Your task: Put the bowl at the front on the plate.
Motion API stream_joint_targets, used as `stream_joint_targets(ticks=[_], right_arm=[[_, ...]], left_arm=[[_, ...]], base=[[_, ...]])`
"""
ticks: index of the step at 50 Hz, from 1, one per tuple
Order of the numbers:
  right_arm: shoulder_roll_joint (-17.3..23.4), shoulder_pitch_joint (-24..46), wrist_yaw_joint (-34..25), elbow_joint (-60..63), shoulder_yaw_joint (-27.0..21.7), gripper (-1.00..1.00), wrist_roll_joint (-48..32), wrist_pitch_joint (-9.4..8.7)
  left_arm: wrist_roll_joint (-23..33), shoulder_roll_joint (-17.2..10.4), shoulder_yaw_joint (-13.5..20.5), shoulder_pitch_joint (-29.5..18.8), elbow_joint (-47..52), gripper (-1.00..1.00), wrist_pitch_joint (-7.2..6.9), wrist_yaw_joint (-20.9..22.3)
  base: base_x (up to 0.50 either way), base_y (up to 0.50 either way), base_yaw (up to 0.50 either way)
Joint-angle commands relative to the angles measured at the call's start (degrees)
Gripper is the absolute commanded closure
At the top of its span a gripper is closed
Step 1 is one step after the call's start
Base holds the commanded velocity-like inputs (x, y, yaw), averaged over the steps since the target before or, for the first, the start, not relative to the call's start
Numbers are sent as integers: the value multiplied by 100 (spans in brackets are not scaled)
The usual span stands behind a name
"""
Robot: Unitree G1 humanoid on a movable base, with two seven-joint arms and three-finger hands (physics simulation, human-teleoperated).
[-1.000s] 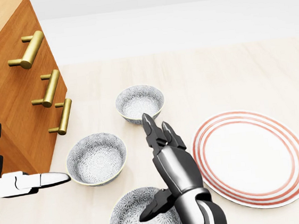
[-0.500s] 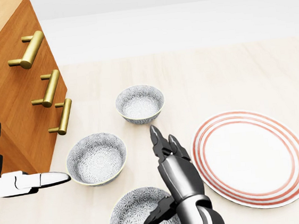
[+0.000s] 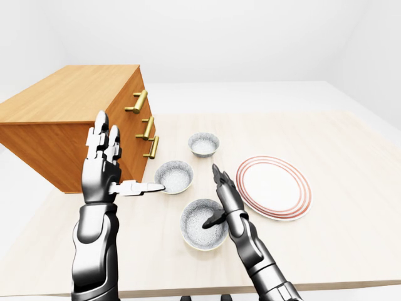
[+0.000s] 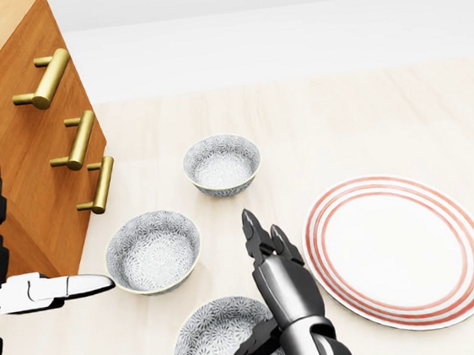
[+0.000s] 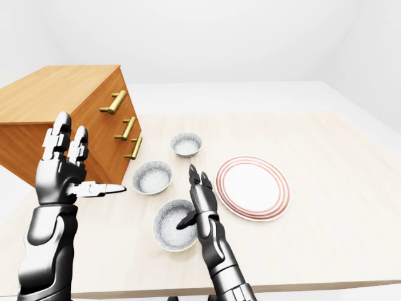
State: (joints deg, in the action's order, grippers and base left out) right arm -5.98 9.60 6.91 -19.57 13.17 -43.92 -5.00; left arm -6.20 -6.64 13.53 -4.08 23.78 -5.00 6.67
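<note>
Back slides the right hand [image 4: 280,279], fingertips now lower in the head view, thumb dipping over the front bowl [image 3: 195,227] at that view's bottom. Its fingers are open, nothing gripped, so a grasp looks close! Left hand [image 3: 102,168] is raised, fingers spread. Count: three bowls, with middle bowl [image 3: 174,176] and far bowl [image 3: 203,143]; one bare red-ringed plate [image 3: 274,186] on the desk [image 3: 338,213].
</note>
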Motion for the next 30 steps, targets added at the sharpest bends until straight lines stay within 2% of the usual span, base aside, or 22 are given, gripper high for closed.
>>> stream_joint_targets(ticks=[1,27,28,29,30], right_arm=[[-15,-9,11,-57,8,-100,23,0],[-19,-50,60,-139,35,-100,56,0],[-18,-50,58,-144,34,-92,58,0],[-16,-56,52,-143,37,27,54,0],[-17,-61,50,-140,38,82,53,0]], left_arm=[[-3,3,-12,4,-44,-100,0,0],[-28,5,-6,13,66,-100,0,-6],[-31,5,-4,13,81,-100,0,-8],[-31,5,-2,12,97,-100,0,-11],[-33,6,-3,15,110,-100,0,-11]], base=[[0,0,0],[0,0,0],[0,0,0],[0,0,0],[0,0,0]])
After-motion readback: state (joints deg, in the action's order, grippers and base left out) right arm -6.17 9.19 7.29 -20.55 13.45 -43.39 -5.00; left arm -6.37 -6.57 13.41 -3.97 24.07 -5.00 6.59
